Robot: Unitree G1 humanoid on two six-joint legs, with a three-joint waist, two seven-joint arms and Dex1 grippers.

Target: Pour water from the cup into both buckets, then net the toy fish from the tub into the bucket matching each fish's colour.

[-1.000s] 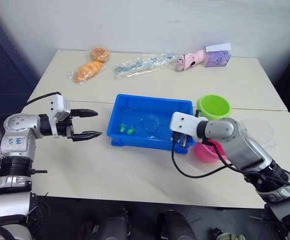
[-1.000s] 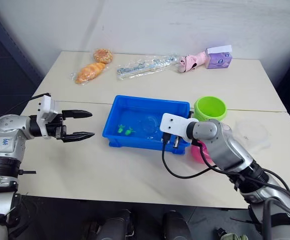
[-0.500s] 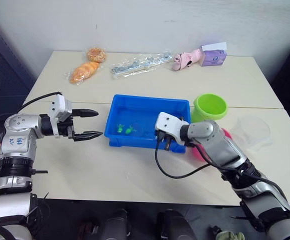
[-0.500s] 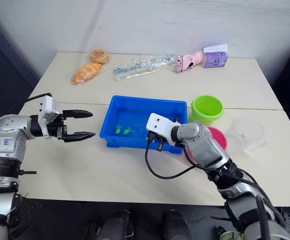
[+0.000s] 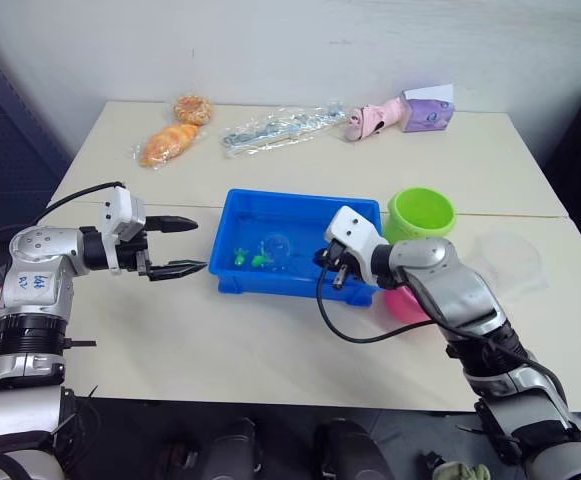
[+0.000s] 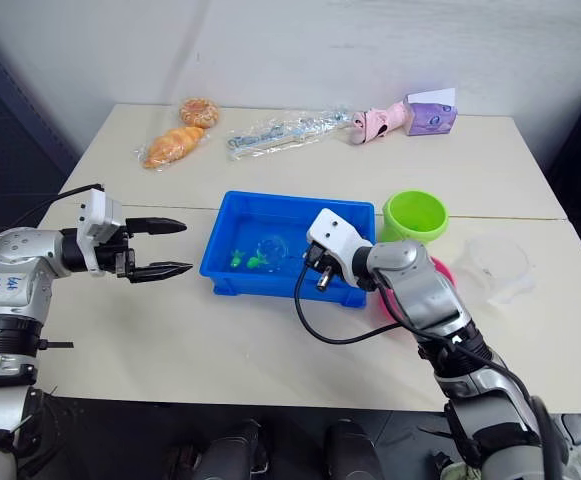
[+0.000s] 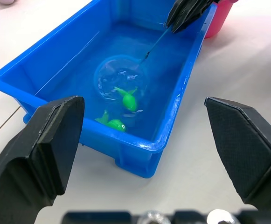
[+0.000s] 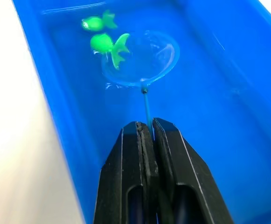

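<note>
Netting a green fish in the tub (image 5: 300, 215) with the right tool (image 8: 147, 133) clenched on the net (image 8: 142, 58) handle.

To do this well, slide the hoop under the nearer green fish (image 8: 108, 44), which overlaps its rim, then lift level so it cannot slip off (a second green fish (image 8: 97, 22) lies just beside). The net's long axis runs from the tool toward the fish, hoop leading, handle slanting down into the tub. Over the tabletop (image 5: 220, 340), the left tool (image 5: 170, 247) hangs released beside the tub; the green bucket (image 5: 425, 213) waits behind.
</note>
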